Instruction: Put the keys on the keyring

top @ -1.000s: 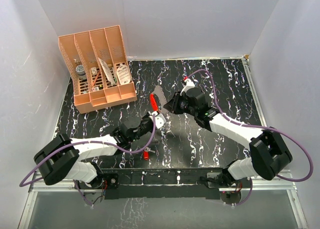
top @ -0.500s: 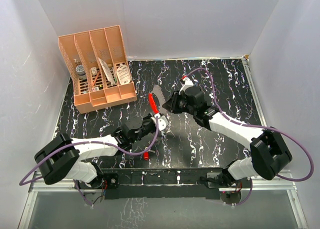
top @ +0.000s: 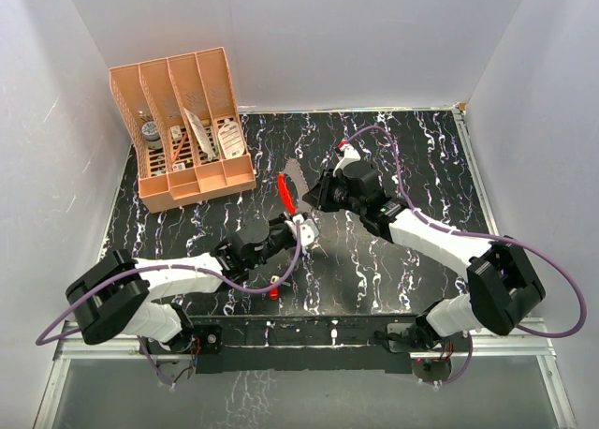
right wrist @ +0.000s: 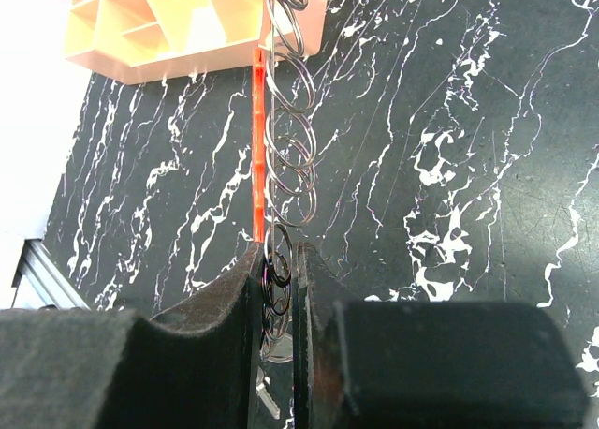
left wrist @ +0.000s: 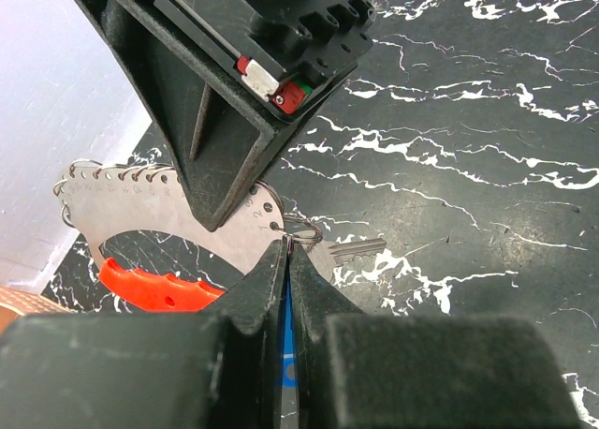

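The left gripper [left wrist: 288,248] is pinched tight on the blue-headed key [left wrist: 287,340], with the silver blade showing just beside the tips. Compared with a second ago it's hardly moved, and the tips still sit right up against the grey band of the keyring [left wrist: 140,199]. The right gripper [right wrist: 279,260] has nudged in, clamped on the keyring's edge by its row of little split rings [right wrist: 290,157]. Looks like threading is about to start. The red-headed key [top: 272,291] lies on the table [top: 393,270], not done yet.
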Robot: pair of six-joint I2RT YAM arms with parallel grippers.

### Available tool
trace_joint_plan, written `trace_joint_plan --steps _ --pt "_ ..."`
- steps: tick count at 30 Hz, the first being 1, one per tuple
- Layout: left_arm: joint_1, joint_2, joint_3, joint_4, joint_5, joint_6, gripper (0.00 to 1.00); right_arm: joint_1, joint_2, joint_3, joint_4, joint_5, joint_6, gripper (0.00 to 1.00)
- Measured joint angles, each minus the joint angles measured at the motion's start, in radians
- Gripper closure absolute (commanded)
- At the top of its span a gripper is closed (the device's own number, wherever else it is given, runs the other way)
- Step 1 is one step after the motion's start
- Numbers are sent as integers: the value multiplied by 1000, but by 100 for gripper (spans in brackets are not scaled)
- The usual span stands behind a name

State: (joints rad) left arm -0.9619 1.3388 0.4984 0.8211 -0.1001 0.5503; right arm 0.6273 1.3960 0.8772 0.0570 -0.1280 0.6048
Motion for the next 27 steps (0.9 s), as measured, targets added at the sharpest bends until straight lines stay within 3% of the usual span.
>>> trace_joint_plan --steps 27 --pt "-32 16 0 8 -68 43 100 8 13 4 -10 29 24 100"
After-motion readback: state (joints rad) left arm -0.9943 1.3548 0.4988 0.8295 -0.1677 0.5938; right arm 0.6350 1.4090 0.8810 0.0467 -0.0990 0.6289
